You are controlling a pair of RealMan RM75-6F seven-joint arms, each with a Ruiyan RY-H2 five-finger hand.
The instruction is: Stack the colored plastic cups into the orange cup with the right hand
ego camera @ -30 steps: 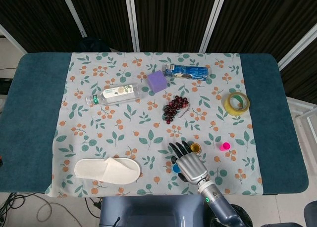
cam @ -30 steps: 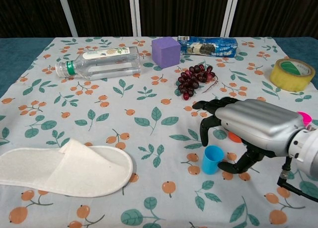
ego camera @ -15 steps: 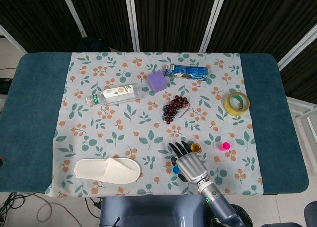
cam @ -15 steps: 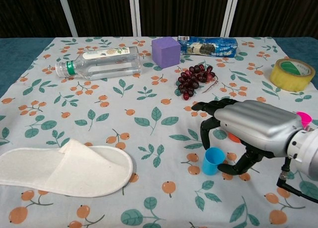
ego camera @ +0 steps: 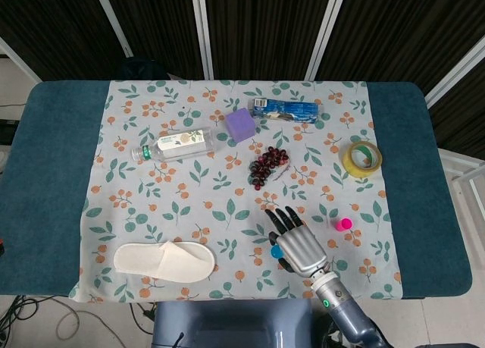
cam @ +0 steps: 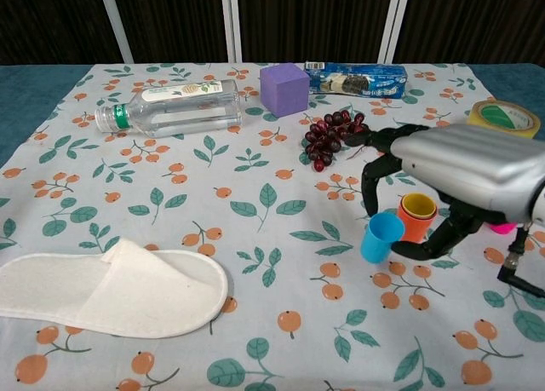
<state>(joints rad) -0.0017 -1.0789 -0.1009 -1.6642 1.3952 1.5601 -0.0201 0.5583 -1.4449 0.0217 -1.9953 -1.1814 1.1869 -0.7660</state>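
Fig., L to R. Slipper [cam: 111, 289] lay at near left of cloth; bottle [cam: 174, 106] on its side further back; purple cube [cam: 283, 89] and grapes [cam: 332, 133] toward centre; snack pack [cam: 356, 79] at back.

Blue cup [cam: 381, 236] was pinched in my right hand [cam: 464, 182], fingers [cam: 371, 192] arched over its far side and thumb [cam: 434, 242] under the near side. Cup sat tilted, mouth up and toward the right, seemingly clear of the cloth, just left of orange cup [cam: 416, 217] and about touching its wall. Orange cup stood upright w/ a yellow cup [cam: 418, 205] already nested inside, rim showing. In head view the hand [ego camera: 298, 245] covered most of this; only a bit of blue [ego camera: 276, 252] showed at its left edge. Pink cup [ego camera: 345, 224] stood apart to the right, untouched; tape roll [cam: 501, 118] at far right. My left hand was not visible in either view.

Step in hand, as I judged it: carry blue over the stack and seat it. To do it well I needed to raise it above the yellow rim, bring its base level and centred over the opening, then lower straight and let go only once it sat. Risk: approaching sideways at this height would knock the orange cup over.
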